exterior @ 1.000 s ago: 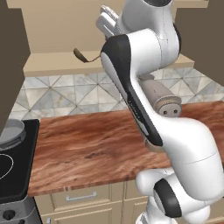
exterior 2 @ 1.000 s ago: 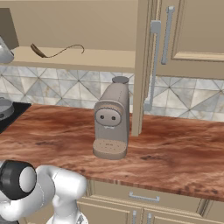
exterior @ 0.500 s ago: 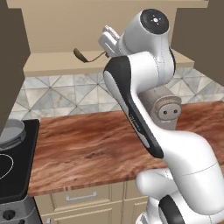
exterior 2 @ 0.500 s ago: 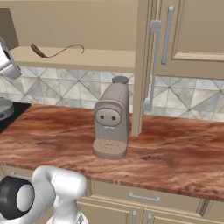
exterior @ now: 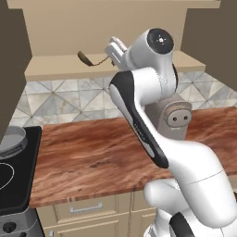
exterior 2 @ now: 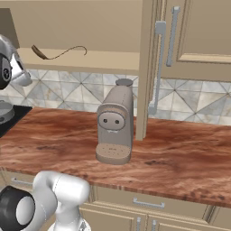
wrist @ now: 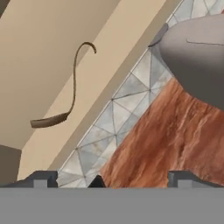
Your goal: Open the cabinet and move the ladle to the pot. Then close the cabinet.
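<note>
One ladle (exterior 2: 57, 53) (lying flat) inside the open cabinet (exterior 2: 113, 61)

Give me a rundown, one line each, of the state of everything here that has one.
cabinet: open, doors swung wide.
ladle: lying on the cabinet shelf, not held.
pot: on the stove, nothing seen in it.
tool: open, empty, short of the ladle.
coffee machine: upright on the counter.

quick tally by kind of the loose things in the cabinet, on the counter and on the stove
ladle: 1, on the open cabinet shelf
coffee machine: 1, on the counter
pot: 1, on the stove
total: 3
</note>
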Tool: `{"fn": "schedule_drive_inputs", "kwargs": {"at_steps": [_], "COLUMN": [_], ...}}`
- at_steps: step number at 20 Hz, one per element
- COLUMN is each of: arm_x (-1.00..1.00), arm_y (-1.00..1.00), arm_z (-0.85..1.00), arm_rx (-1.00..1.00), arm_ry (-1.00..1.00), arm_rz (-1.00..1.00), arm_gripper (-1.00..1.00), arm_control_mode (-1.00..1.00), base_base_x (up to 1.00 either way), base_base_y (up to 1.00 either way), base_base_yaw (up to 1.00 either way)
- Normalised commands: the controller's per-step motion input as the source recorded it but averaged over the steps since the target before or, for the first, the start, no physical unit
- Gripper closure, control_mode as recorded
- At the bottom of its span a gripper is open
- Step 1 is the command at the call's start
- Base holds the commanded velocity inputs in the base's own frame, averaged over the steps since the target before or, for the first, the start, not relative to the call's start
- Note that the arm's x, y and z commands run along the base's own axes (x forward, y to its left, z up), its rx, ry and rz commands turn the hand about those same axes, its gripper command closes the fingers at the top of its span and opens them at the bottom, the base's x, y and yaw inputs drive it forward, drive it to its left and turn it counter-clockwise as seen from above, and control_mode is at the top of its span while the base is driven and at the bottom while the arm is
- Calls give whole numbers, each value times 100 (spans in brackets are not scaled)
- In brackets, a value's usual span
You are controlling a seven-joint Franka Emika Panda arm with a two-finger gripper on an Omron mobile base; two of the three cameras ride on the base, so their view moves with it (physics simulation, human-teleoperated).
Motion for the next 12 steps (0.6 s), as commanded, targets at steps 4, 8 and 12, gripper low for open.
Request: {"fn": "schedule_drive_inputs", "kwargs": {"at_steps": [4, 8, 12], "arm_x": [32, 48, 49], "arm_y": [-3, 0, 0], "arm_z": [0, 0, 0], "arm_rx": [-9, -7, -4], "arm_ry": [-15, -12, -8], "arm_rz": [-4, -1, -1], "arm_gripper": [-100, -100, -100], "arm_control_mode": [-100, -100, -100], "base_base_x": [0, 0, 0], "base_base_y": [0, 0, 0], "base_base_yaw": [0, 0, 0]}}
